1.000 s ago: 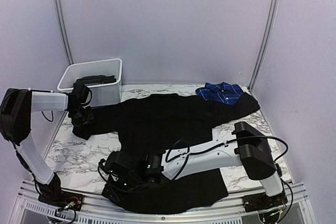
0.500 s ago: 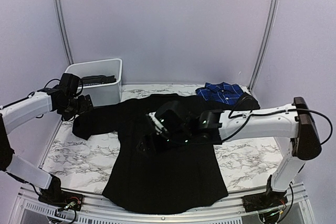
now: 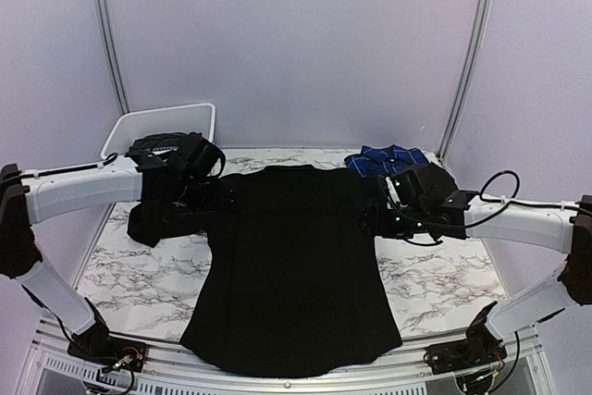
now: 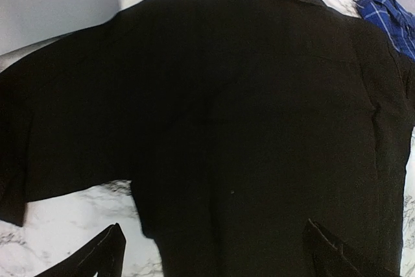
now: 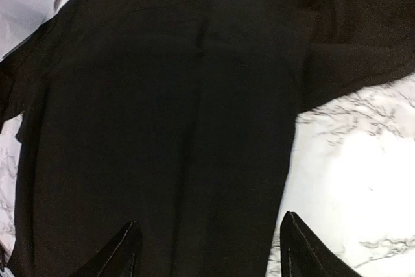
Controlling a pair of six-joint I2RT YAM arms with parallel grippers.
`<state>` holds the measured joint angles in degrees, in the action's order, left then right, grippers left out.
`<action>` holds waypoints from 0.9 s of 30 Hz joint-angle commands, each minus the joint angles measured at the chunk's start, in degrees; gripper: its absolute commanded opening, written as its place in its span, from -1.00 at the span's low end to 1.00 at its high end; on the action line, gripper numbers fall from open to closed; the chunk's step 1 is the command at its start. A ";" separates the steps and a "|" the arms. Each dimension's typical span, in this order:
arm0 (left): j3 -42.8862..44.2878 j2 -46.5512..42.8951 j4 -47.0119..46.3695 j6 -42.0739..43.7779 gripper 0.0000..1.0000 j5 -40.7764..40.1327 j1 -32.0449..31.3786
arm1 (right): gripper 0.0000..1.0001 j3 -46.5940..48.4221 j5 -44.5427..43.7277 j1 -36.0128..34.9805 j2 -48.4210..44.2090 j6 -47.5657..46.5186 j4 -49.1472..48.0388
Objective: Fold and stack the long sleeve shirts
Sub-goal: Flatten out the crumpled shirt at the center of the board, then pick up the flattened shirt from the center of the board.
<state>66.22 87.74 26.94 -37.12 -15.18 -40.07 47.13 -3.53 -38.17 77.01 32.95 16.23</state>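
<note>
The large black shirt [image 3: 291,265] lies spread flat, back up, on the marble table, collar to the far side and hem at the near edge. Its left sleeve [image 3: 153,219] reaches toward the bin. The blue plaid shirt [image 3: 388,160] lies crumpled at the far right and shows in the left wrist view [image 4: 392,17]. My left gripper [image 3: 225,199] is open and empty over the shirt's left armpit [image 4: 217,254]. My right gripper [image 3: 372,219] is open and empty over the shirt's right side edge [image 5: 211,248]. The black shirt fills both wrist views [image 4: 259,115] [image 5: 168,115].
A white plastic bin [image 3: 157,125] stands at the far left behind my left arm. Bare marble table [image 3: 435,279] shows on both sides of the shirt's body. The hem hangs near the front rail [image 3: 296,381].
My right arm has swung from the shirt's near left corner across to its right side. My left arm has moved from the sleeve end by the bin to the left armpit. The shirt lies flat.
</note>
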 commanded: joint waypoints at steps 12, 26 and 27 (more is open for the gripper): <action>8.50 24.09 -7.77 2.05 0.91 6.12 5.67 | 0.25 -6.59 9.91 15.02 3.10 -3.61 -12.63; 2.91 26.22 -9.10 3.11 0.83 4.41 12.87 | 0.24 2.25 11.02 33.09 10.53 -6.00 -14.36; 2.99 26.32 -9.10 3.51 0.83 4.12 12.96 | 0.24 3.35 10.31 34.17 11.46 -6.11 -14.24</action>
<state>71.26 112.90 15.81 -34.81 -10.81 -28.08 45.84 7.55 -8.40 86.17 27.64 4.08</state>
